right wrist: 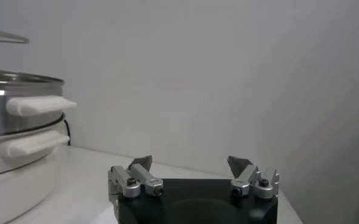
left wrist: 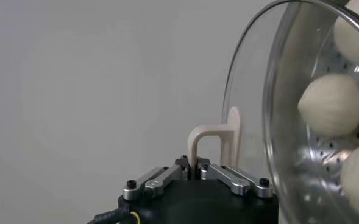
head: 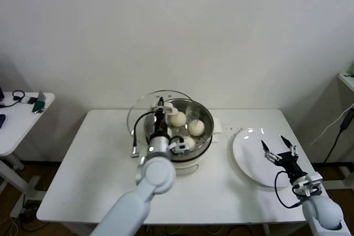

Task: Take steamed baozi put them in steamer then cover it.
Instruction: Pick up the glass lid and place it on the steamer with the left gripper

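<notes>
The baozi (head: pixel 197 127) sit in the steamer (head: pixel 203 115) at the worktop's middle. The left gripper (left wrist: pixel 194 170) clamps the glass cover's (head: pixel 145 110) handle, roughly level above the rim, not yet seated. The right gripper (head: pixel 279 148) hangs open above the plate (head: pixel 249 147).

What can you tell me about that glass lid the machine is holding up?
The cover is a round dome of clear glass with a thin metal rim and a cream, arch-shaped handle at its centre. The left gripper, shut on that handle, holds it roughly level, over the left side of the steamer. It is not seated on the pot, whose top is mostly uncovered. In the left wrist view the pale buns on the perforated tray show through the glass. Nothing but the gripper visibly touches it.
</notes>
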You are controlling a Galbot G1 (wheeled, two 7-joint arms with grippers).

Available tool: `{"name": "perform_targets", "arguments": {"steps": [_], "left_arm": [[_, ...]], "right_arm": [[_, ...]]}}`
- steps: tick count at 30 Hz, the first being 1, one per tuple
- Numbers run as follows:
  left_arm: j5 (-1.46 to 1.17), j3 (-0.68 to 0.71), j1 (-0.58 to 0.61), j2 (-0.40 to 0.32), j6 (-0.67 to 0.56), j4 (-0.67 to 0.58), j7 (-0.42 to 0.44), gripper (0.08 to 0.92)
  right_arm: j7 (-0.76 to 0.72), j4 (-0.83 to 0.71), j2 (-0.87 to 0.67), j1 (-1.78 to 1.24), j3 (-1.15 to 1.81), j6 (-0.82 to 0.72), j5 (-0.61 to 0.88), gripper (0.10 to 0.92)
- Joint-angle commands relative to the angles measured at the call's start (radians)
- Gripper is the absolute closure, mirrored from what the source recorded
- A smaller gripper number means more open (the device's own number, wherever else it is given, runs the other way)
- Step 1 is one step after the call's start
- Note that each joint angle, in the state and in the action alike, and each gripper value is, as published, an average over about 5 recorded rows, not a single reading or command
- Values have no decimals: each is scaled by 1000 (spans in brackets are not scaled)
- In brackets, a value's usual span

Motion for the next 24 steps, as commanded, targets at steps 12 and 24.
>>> {"name": "perform_targets", "arguments": {"steps": [12,24], "left_arm": [[25,29,-12,-168,49,149,-49,851],[32,38,-8,-166,49,180,-76,851]], "right_arm": [[-13,-31,-1,-11,29,18,4,203],[-16,-45,4,-4,25,23,0,203]]}}
